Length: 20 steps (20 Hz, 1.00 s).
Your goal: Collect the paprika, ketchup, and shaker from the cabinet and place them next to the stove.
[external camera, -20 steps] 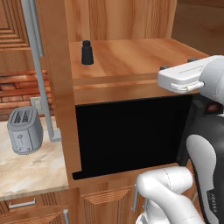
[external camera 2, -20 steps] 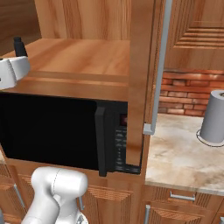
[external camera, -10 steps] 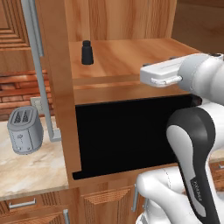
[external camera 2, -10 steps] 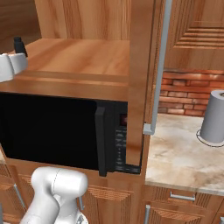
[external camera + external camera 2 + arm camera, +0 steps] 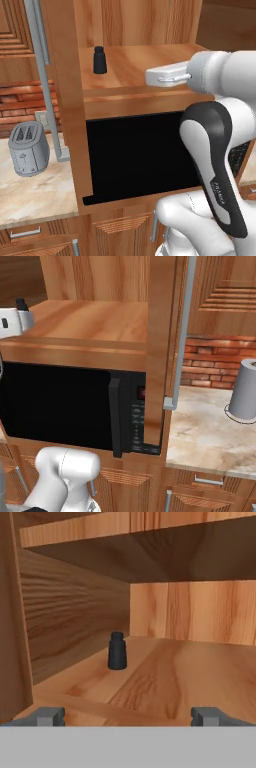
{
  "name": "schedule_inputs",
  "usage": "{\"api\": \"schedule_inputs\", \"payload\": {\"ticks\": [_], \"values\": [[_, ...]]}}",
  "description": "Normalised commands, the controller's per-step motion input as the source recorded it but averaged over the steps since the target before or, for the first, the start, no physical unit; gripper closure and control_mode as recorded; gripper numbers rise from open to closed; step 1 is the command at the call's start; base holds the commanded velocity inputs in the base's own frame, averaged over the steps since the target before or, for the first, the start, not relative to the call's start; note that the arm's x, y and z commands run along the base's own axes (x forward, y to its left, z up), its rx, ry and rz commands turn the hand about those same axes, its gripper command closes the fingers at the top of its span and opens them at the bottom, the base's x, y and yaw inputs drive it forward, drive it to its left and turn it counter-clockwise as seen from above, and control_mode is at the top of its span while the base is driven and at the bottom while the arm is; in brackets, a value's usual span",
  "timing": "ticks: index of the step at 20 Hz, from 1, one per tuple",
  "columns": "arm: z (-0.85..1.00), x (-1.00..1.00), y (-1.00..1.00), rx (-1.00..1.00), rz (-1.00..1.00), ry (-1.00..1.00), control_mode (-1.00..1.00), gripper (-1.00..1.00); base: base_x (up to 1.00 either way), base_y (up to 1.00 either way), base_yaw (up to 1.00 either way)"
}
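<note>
one black shaker (image 5: 117, 650) stands upright on the cabinet (image 5: 65, 100) shelf as the wide-open, empty end effector (image 5: 128, 716) faces it; a fingertip clip could topple it.

A glossy white arm (image 5: 220, 90) with rounded links, a black joint cover and small grey lettering.

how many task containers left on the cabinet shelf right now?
1. Just the shaker, upright near the left side of the cabinet shelf, ahead of the open gripper. No paprika or ketchup visible there; the arm hides part of the shelf.
</note>
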Motion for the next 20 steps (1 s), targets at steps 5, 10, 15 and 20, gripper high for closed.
{"api": "schedule_inputs", "payload": {"ticks": [5, 10, 15, 20], "values": [[0.03, 0.32, 0.00, -0.01, 0.06, 0.09, -1.00, -1.00, 0.00, 0.00, 0.00], [0.02, 0.20, 0.00, -0.02, 0.01, 0.04, -1.00, -1.00, 0.00, 0.00, 0.00], [0.19, 0.29, 0.00, 0.00, 0.03, 0.03, -1.00, -1.00, 0.00, 0.00, 0.00], [0.06, 0.27, 0.01, -0.02, 0.06, 0.05, -1.00, -1.00, 0.00, 0.00, 0.00]]}}
